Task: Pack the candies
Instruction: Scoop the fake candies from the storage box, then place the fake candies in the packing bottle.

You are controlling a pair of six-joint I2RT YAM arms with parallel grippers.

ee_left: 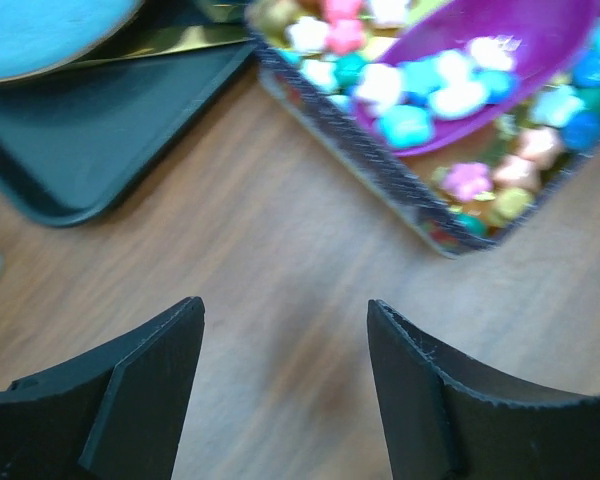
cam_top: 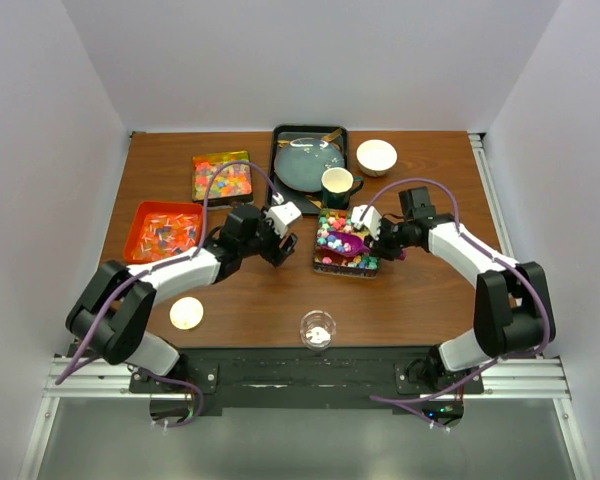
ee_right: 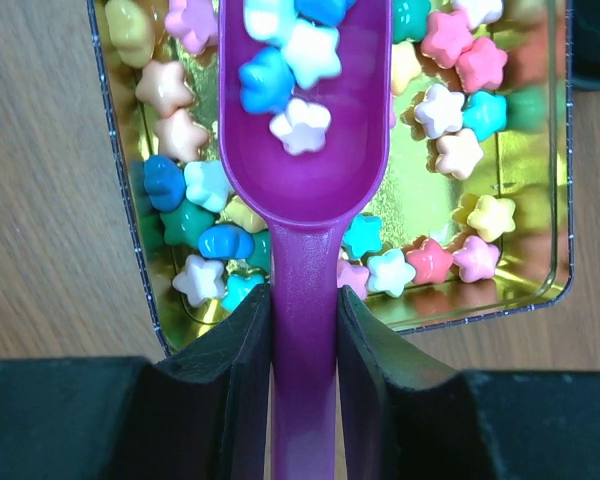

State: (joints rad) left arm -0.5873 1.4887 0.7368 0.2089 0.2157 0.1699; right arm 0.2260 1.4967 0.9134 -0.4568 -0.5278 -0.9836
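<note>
**Right claw clamped on the loaded scoop, left claw open over bare desk**

I have the right claw (ee_right: 305,300) closed tight on the handle of the purple scoop (ee_right: 305,150), one finger pressed against each side. Straight ahead of the claw, the scoop's bowl carries a few star candies (ee_right: 290,60), blue and white. The bowl sits over the gold-lined tin (ee_right: 555,200). More star candies in pink, peach, teal and yellow lie on the tin's floor on both sides of the scoop.

My left claw (ee_left: 285,320) stands well open with nothing between its fingers, above bare desk (ee_left: 280,250). Ahead of it and to its right is a corner of the same tin. Ahead and to its left is the corner of a black tray (ee_left: 100,130) carrying a blue plate (ee_left: 40,30).

Further out in the overhead view, a dark mug (cam_top: 337,182) stands just beyond the tin from the right claw, at the tray's corner. A white bowl (cam_top: 376,156) sits past that.

Off the left claw's left side lies a second tin (cam_top: 196,160) of orange, red and yellow gummies (cam_top: 223,177). Back along that arm is an orange tray (cam_top: 140,215) of clear-wrapped pieces (cam_top: 168,232).

Behind both claws, toward the arm bases, a clear jar (cam_top: 317,330) stands between the arms. A pale round lid (cam_top: 186,313) lies beside the left arm.
</note>
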